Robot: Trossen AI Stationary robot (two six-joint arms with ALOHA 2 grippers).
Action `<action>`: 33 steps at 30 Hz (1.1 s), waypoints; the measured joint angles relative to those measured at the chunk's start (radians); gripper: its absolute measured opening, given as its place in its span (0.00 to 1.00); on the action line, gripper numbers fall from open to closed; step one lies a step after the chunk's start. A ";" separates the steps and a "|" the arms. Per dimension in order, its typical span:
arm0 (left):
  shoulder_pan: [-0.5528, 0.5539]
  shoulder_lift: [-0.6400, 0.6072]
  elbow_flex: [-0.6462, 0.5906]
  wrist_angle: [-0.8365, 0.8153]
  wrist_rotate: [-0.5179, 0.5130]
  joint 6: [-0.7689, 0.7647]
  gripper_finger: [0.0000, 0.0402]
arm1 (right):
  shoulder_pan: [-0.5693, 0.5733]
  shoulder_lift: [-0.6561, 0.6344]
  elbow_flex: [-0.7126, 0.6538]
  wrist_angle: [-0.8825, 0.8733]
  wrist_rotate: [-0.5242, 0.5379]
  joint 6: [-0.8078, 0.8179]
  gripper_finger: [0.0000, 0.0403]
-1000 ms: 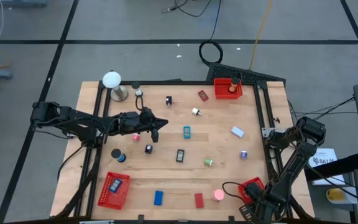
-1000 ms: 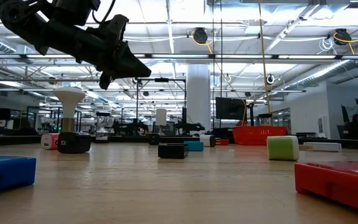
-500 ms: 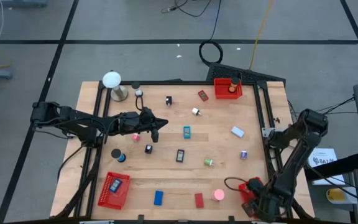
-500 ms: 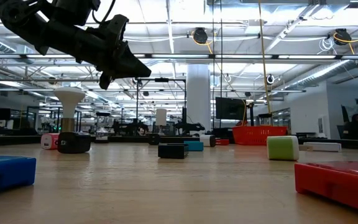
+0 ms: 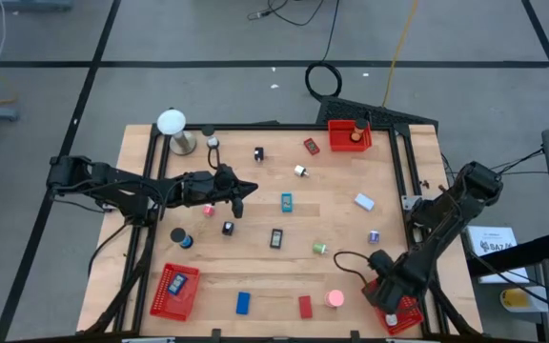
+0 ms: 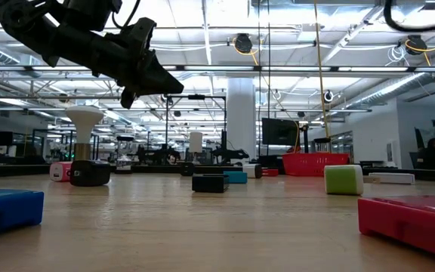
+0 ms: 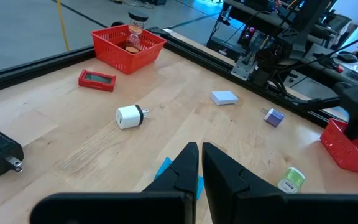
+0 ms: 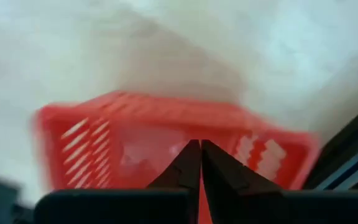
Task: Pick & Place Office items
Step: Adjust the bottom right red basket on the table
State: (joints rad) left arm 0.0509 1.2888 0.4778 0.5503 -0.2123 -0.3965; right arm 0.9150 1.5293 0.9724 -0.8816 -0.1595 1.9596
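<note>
Risk of snagging the near-right red basket (image 5: 400, 307), with right gripper (image 5: 385, 292) pinched together, empty, just above it.

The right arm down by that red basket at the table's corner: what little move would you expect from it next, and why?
Probably only a slight shift, staying over the red basket. The right tool is shut over the red basket, with nothing seen between its fingers. The left tool, also shut, hangs above the table's middle.
</note>
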 joint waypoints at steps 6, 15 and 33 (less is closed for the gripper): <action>0.000 0.000 0.000 0.000 0.000 0.000 0.05 | 0.001 0.000 -0.036 0.003 0.028 0.007 0.03; 0.000 0.000 0.000 0.000 0.000 -0.004 0.05 | 0.001 0.000 -0.036 -0.015 0.098 0.010 0.02; 0.001 0.000 0.000 0.031 0.000 -0.008 0.05 | -0.033 -0.104 -0.036 -0.028 0.113 -0.115 0.02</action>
State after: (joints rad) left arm 0.0517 1.2884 0.4778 0.5812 -0.2126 -0.4049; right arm 0.8822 1.4249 0.9363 -0.9093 -0.0468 1.8446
